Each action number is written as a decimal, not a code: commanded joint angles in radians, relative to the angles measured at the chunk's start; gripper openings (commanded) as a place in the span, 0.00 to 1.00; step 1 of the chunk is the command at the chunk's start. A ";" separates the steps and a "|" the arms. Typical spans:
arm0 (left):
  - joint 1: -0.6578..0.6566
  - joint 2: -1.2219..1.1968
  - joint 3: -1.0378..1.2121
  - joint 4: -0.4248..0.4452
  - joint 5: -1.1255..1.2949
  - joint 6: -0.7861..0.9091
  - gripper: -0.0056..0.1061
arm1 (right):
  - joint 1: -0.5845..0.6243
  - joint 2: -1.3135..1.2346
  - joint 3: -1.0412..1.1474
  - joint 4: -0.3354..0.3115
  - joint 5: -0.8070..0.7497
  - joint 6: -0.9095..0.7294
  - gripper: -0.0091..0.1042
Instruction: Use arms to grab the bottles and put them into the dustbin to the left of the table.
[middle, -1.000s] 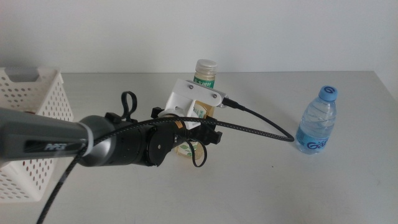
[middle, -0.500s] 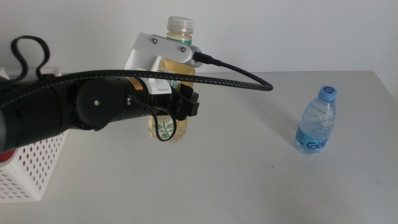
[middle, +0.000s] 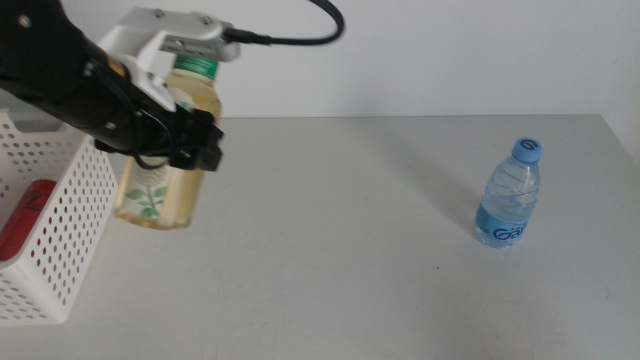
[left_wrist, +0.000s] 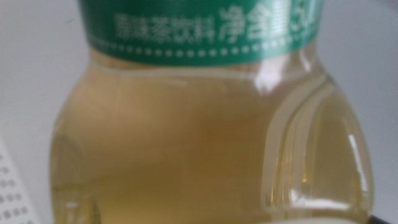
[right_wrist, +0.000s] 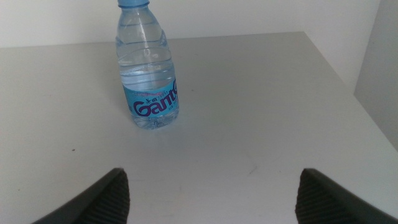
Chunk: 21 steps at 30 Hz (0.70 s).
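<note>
middle view: left gripper clamped on pale-yellow plastic tea bottle, lifted at upper left beside white perforated plastic dustbin. clear blue-capped water bottle stands right on light grey worktop. left wrist view: tea bottle fills frame. right wrist view: right gripper spread wide, empty, water bottle upper left.

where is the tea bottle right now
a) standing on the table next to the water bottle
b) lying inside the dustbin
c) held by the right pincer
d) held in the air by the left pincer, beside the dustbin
d: the left pincer grips the tea bottle off the table, just beside the white dustbin; the water bottle stands far away.
</note>
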 joint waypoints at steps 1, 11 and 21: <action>0.067 -0.048 -0.095 0.020 0.044 -0.029 0.03 | -0.005 -0.021 -0.010 -0.012 -0.077 -0.005 0.91; 0.360 0.047 -0.273 0.019 0.315 0.122 0.03 | -0.005 -0.021 -0.010 -0.012 -0.077 -0.003 0.91; 0.599 0.135 -0.369 0.031 0.402 0.194 0.03 | -0.005 -0.021 -0.010 -0.012 -0.077 -0.001 0.91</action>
